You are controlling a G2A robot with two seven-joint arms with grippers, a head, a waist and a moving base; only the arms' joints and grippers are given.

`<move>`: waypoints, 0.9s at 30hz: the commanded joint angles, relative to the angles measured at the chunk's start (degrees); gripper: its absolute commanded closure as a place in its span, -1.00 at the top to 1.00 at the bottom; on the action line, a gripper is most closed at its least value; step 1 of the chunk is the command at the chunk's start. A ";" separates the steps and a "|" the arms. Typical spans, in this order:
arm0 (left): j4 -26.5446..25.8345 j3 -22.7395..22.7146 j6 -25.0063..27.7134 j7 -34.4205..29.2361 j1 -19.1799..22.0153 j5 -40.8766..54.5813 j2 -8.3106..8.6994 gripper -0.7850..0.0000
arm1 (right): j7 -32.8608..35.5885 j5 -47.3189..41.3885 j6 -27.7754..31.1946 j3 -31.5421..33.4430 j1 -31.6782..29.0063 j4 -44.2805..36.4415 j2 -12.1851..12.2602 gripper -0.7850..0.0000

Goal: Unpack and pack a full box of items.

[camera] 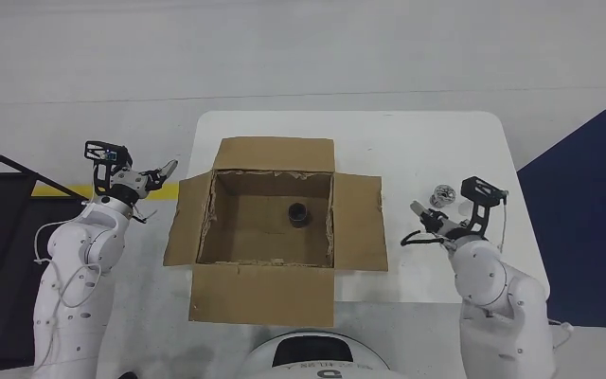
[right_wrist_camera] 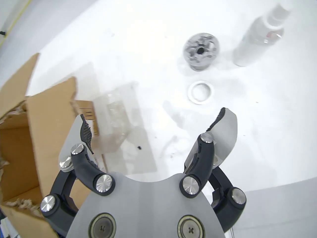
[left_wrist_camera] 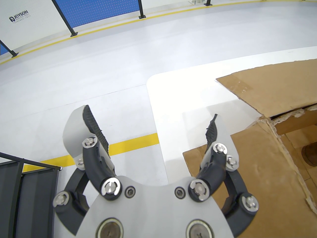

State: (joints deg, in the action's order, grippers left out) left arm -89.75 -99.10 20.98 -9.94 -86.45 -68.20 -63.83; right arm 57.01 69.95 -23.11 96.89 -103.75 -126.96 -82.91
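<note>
Left gripper [camera: 161,172] hangs just off the table's [camera: 426,142] left edge with its fingers spread and nothing between them. The right gripper [camera: 417,224], equally wide and empty, hovers over the tabletop right of the box [camera: 360,223]. That box sits mid-table with all four flaps folded out, which leaves its mouth free for reaching in. One dark cylinder [camera: 298,213] stands on its floor, and a small round metal piece [camera: 441,195] lies outside, near the right gripper.

At the left wrist, the left gripper [left_wrist_camera: 150,115] gapes over the table [left_wrist_camera: 173,95] corner and the floor. The box [left_wrist_camera: 260,92] is off to one side, and the dark cylinder [left_wrist_camera: 309,154] is just visible inside.

At the right wrist, the right gripper [right_wrist_camera: 153,117] is parted above bare table [right_wrist_camera: 148,25]. Beyond it lie the round metal piece [right_wrist_camera: 201,50], a ring [right_wrist_camera: 200,92] just beside it and a clear bottle [right_wrist_camera: 260,43] standing upright. A clear packet [right_wrist_camera: 118,115] rests against the flap of the box [right_wrist_camera: 37,125]. These items sit spaced apart, probably so each can be gripped on its own. Unpacking looks nearly complete, with the cylinder the only thing seen inside.
</note>
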 commanded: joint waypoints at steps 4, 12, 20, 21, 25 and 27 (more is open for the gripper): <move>0.00 0.00 0.00 0.00 0.00 0.00 0.00 1.00 | 5.45 6.02 -1.09 1.41 1.71 4.64 0.48 -0.01; 0.00 0.00 0.00 0.00 0.00 0.00 0.00 1.00 | 9.28 9.82 -3.26 1.20 8.72 15.02 0.75 -0.11; 0.00 0.00 0.00 0.00 0.00 0.00 0.00 1.00 | 8.96 11.03 -4.77 1.48 14.99 24.25 0.92 -0.20; 0.00 0.00 0.00 0.00 0.00 0.00 0.00 1.00 | 9.09 11.27 -4.97 1.44 15.54 25.19 0.94 -0.20; 0.00 0.00 0.00 0.00 0.00 0.00 0.00 1.00 | 9.47 11.37 -4.92 1.32 16.72 27.01 0.97 -0.25; 0.00 0.00 0.00 0.00 0.00 0.00 0.00 1.00 | 9.53 11.64 -5.08 1.28 17.11 27.66 0.99 -0.28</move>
State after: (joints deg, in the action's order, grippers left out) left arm -89.75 -99.10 20.98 -9.94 -86.45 -68.20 -63.83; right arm 66.49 81.48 -28.12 98.21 -86.83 -99.60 -81.93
